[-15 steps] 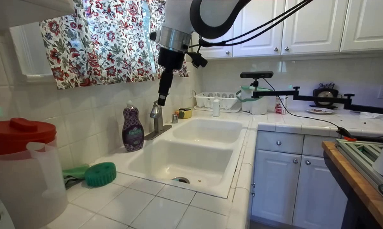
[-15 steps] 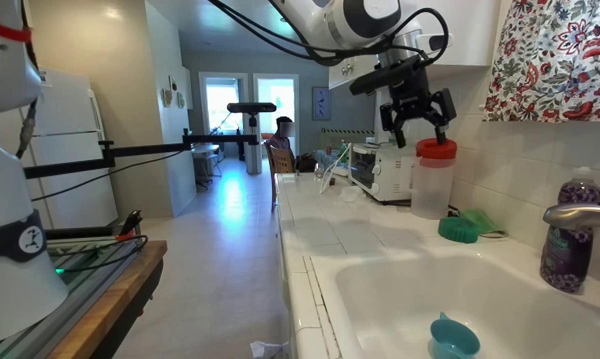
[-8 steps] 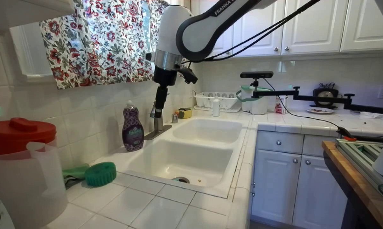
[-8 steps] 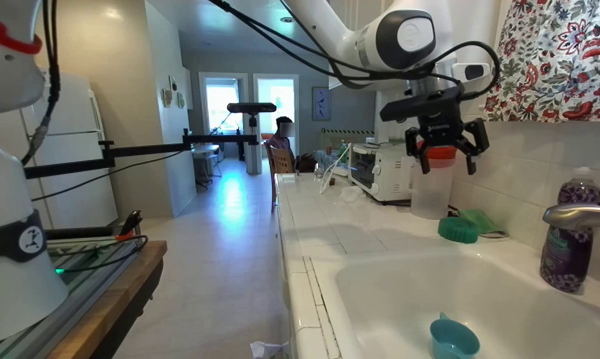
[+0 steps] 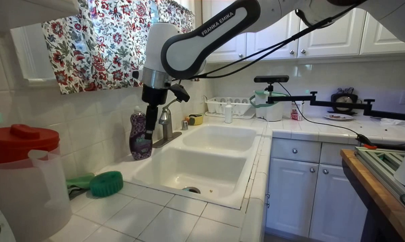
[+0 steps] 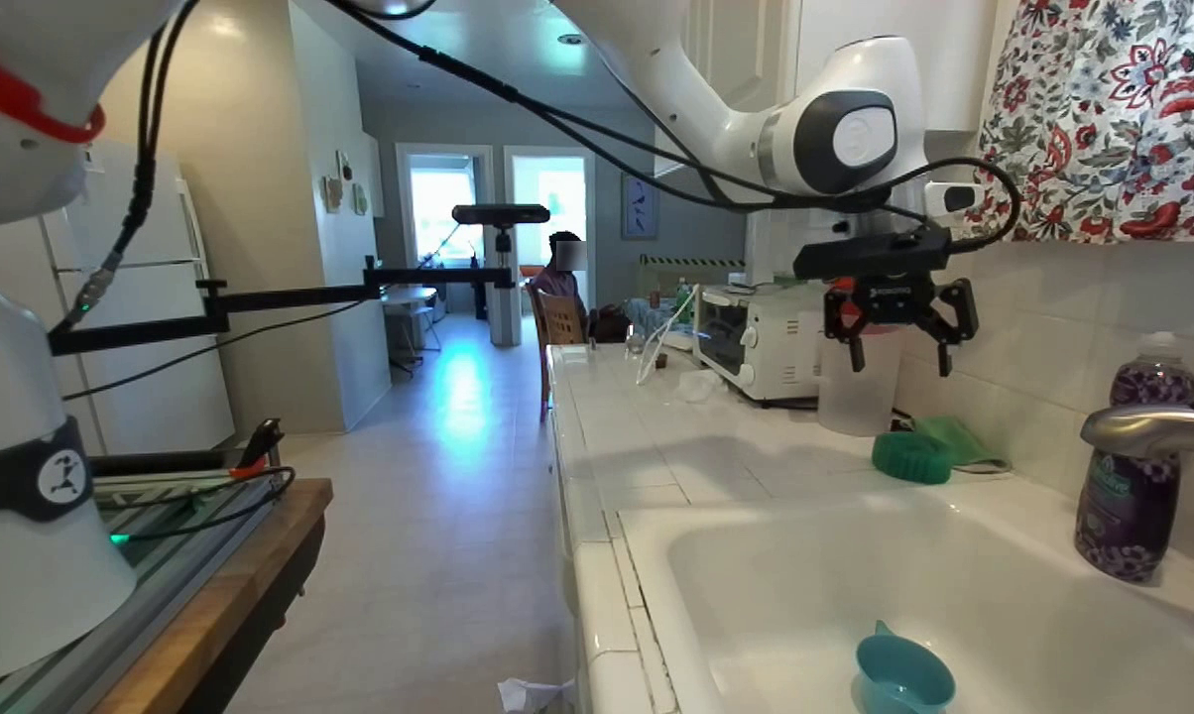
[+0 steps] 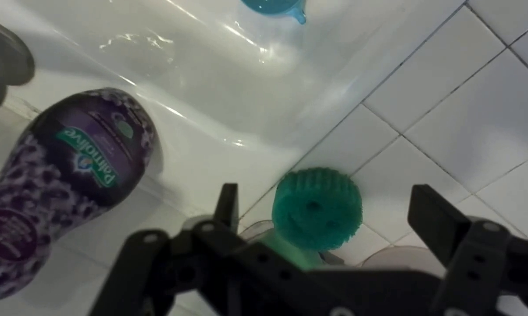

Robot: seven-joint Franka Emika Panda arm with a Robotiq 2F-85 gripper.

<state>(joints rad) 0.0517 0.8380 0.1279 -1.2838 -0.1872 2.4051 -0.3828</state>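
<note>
Black two-jawed gripper (image 6: 900,359): jaws wide apart, empty, above the level of the glossy white double-basin sink (image 5: 206,164). Round, ridge-edged green foam scrubber (image 7: 317,213): just beside the sink, framed between jaws in wrist view, untouched. Grasp: none yet; judged early.

This is a home kitchen; a sink (image 5: 195,165) and tap (image 5: 167,125) sit in a tiled counter (image 5: 175,223); cupboards (image 5: 329,28) hang above; a dish rack (image 5: 243,108) and fridge (image 6: 161,409) show too.
</note>
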